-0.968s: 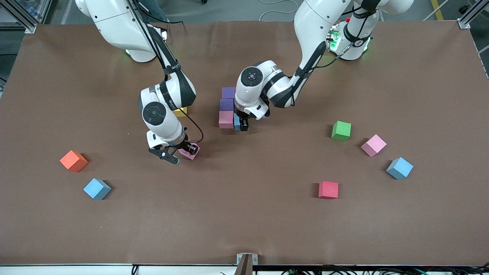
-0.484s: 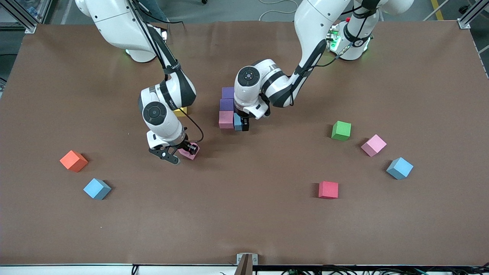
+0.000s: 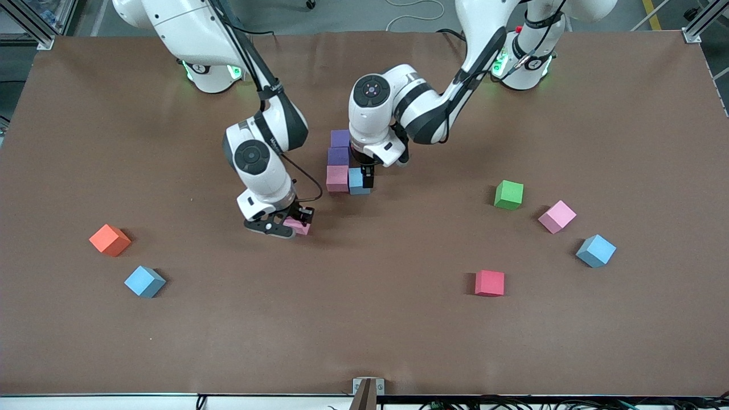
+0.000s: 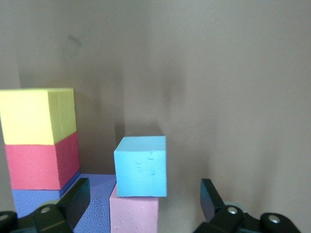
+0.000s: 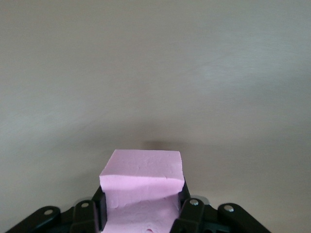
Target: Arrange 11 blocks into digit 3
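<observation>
- The left gripper [image 3: 367,181] hangs just over the group of foam cubes in the middle of the table, by the small light blue foam cube [image 3: 357,181]. Its two fingers are spread wide and pinch nothing.
- That light blue foam cube sits on the table and touches a pink foam cube [image 3: 337,177].
- Two purple foam cubes [image 3: 339,147] sit in a line with that pink one, farther from the front camera. They touch each other.
- In the left wrist view, a yellow foam cube [image 4: 38,116] and a red foam cube [image 4: 41,165] touch each other. They sit by the purple ones.
- The right gripper [image 3: 293,223] is over bare table, toward the right arm's end from the group. Its fingers pinch a second pink foam cube [image 3: 300,226] from two sides.
- A green foam cube [image 3: 508,195], a third pink foam cube [image 3: 557,216], another light blue foam cube [image 3: 596,250] and a red foam cube [image 3: 490,283] lie apart toward the left arm's end of the table.
- An orange foam cube [image 3: 110,240] and one more light blue foam cube [image 3: 144,281] lie near each other at the right arm's end.
</observation>
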